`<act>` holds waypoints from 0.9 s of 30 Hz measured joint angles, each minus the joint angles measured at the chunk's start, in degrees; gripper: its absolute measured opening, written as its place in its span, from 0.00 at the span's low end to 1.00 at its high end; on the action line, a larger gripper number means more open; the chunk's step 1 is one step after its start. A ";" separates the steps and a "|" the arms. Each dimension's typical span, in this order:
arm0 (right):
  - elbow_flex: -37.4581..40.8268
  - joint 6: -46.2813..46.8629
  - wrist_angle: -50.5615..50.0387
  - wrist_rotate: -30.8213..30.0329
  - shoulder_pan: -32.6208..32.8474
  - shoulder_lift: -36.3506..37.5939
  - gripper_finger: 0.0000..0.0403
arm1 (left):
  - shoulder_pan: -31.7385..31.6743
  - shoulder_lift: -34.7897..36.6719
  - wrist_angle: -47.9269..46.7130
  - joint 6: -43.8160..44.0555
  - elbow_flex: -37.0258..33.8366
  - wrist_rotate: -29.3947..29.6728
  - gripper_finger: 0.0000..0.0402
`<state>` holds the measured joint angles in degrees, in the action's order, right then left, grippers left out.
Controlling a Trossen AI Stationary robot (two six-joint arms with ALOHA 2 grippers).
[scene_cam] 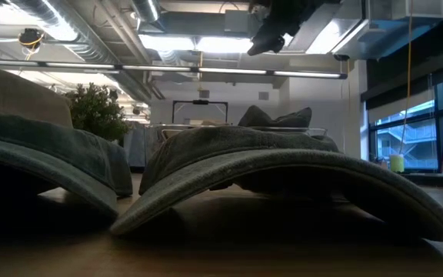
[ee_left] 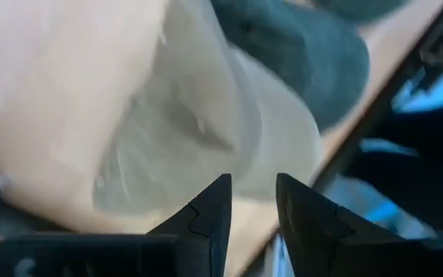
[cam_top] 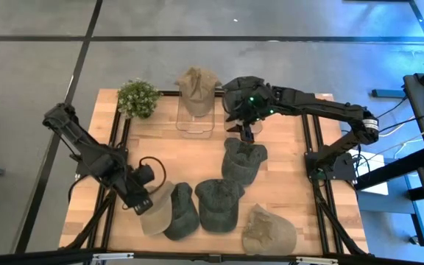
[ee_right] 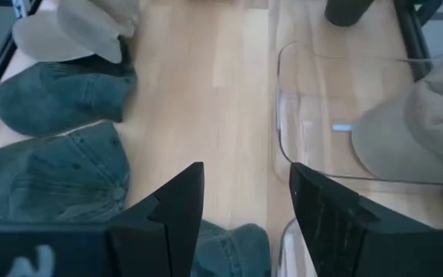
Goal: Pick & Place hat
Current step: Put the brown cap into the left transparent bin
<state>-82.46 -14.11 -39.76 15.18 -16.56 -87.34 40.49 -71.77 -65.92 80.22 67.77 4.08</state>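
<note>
right gripper [cam_top: 246, 131] — fingers spread, empty, poised beside clear tray [cam_top: 195, 121] holding a tan hat [cam_top: 198, 87] | nearest free hat: dark green cap [cam_top: 243, 159] just below jaws, long axis toward front edge | left gripper [cam_top: 144, 200] spread over beige cap [cam_top: 155, 213] — contact unclear

one hat [cam_top: 198, 88] lies in the tray [cam_top: 195, 126], beside the plant [cam_top: 138, 98].

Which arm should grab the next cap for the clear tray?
Probably right. The right gripper hangs open, empty, just above the dark green cap and beside the clear tray. The left gripper sits far off at the beige cap.
</note>
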 joint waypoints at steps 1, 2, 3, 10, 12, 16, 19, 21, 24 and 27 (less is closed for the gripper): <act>0.00 0.00 0.41 0.00 -0.04 -0.41 0.48 | 0.19 -0.57 0.04 -0.44 0.00 1.63 0.25; 0.00 0.06 1.03 -0.06 -0.06 -0.69 0.48 | 0.35 -1.13 0.04 -1.28 0.00 2.78 0.25; 0.00 0.05 1.09 -0.10 -0.11 -1.02 0.48 | 0.37 -1.75 0.02 -2.12 0.00 3.41 0.25; 0.00 0.71 3.06 -0.02 -0.09 -3.27 0.48 | 0.26 -6.54 -0.30 -6.71 0.02 4.32 0.39; 0.00 1.84 3.73 -0.05 -0.09 -3.88 0.48 | 0.31 -8.25 0.30 -7.94 0.02 4.73 0.45; 0.00 2.01 5.47 -0.02 -0.09 -5.02 0.48 | 0.29 -11.12 3.29 -7.03 0.02 3.80 0.52; 0.00 3.31 6.48 -0.02 -0.04 -5.90 0.48 | 0.31 -13.16 4.49 -7.10 0.02 2.55 0.54; 0.00 4.16 7.10 -0.04 -0.07 -6.40 0.48 | 0.31 -14.90 3.79 -6.44 0.02 1.94 0.54; 0.00 4.97 8.03 0.00 -0.07 -6.85 0.48 | 0.29 -17.53 2.46 -4.37 0.02 1.73 0.53; 0.00 4.93 8.02 0.00 -0.07 -6.85 0.48 | 0.00 -19.80 2.36 -2.93 0.02 1.20 0.51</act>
<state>-82.46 -9.18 -31.75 15.18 -16.62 -94.19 40.48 -91.57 -63.57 77.29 67.79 5.28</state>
